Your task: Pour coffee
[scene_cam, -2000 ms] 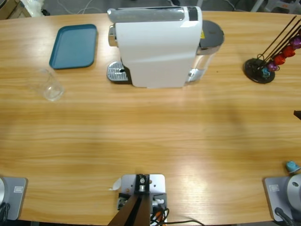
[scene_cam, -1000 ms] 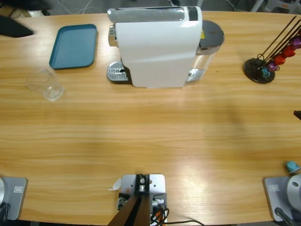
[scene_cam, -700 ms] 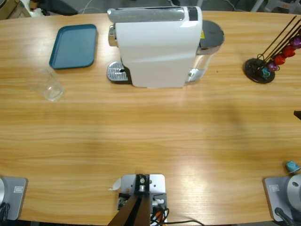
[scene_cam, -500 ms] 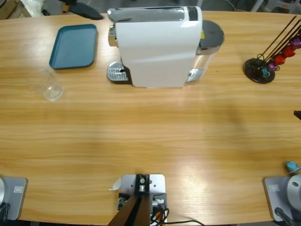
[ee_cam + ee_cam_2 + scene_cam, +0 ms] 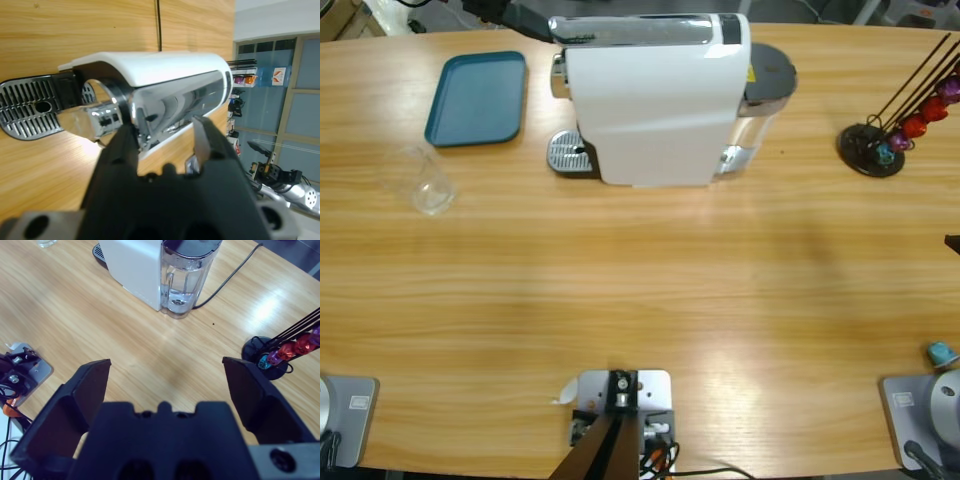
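A white coffee machine (image 5: 655, 100) stands at the back middle of the table, with its drip grille (image 5: 565, 155) on its left. A clear glass (image 5: 420, 180) stands alone at the far left, and I see no coffee in it or anywhere else. My left gripper (image 5: 545, 28) comes in over the top edge at the machine's upper left corner. In the left wrist view it (image 5: 167, 142) is open, with the machine's silver top lever (image 5: 165, 107) just beyond its jaws. High over the table, my right gripper (image 5: 165, 365) is wide open and holds nothing.
A teal tray (image 5: 477, 98) lies left of the machine. A black capsule stand (image 5: 880, 145) with coloured capsules is at the right, and the machine's water tank (image 5: 185, 277) faces it. One teal capsule (image 5: 942, 352) lies near the right front corner.
A dark gripper appeared at the top left edge and moved right along it. It now sits at the machine's upper left corner. The glass and tray have not moved.
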Controlling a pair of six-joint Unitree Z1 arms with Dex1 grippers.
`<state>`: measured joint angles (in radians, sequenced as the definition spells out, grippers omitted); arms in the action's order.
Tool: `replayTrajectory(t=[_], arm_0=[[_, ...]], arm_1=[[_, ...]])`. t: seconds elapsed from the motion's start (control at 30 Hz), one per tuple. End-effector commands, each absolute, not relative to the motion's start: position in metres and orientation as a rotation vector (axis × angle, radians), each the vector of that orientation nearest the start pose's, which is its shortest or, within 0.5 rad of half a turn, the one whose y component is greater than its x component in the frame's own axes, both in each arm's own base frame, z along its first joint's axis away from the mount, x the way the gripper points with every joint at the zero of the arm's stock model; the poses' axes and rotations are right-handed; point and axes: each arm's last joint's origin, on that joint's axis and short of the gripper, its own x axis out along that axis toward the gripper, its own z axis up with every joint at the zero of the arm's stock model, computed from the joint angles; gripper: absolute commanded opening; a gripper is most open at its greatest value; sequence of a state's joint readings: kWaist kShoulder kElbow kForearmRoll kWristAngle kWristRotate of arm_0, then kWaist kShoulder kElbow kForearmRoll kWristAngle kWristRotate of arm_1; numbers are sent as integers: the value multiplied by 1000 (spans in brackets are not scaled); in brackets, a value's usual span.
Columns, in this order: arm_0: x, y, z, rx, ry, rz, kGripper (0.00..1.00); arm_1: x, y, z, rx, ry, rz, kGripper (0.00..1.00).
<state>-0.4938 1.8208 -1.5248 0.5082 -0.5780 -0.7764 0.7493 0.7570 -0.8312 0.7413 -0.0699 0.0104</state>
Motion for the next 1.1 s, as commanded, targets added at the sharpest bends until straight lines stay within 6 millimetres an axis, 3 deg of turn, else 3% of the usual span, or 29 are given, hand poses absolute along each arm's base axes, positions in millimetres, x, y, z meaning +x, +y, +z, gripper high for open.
replayTrajectory(t=[0.03,0.27,0.43,0.67,0.83,0.87,0.9,0.97,1.0,1.1], arm_0=[[318,-204,352,-679,1191,-588,0],[310,-203,360,-667,1171,-595,0],[306,-208,386,-678,1108,-652,0],[309,-237,426,-720,1040,-765,0],[311,-259,438,-712,1005,-948,0],[311,-265,440,-702,986,-1017,111],[311,-270,441,-695,973,-1083,480],[307,-273,446,-659,927,-1150,910],[303,-272,448,-622,896,-1162,984],[269,-251,443,-461,782,-1038,996]], arm_1=[[39,32,335,-260,640,648,968],[39,32,335,-260,640,648,964],[40,32,335,-261,642,647,964],[40,32,335,-261,642,646,964],[39,32,335,-260,639,646,964],[39,31,335,-258,635,646,964],[38,30,335,-255,626,646,961],[36,27,339,-249,595,625,936],[34,22,342,-243,561,581,927],[27,0,350,-111,406,318,887]])
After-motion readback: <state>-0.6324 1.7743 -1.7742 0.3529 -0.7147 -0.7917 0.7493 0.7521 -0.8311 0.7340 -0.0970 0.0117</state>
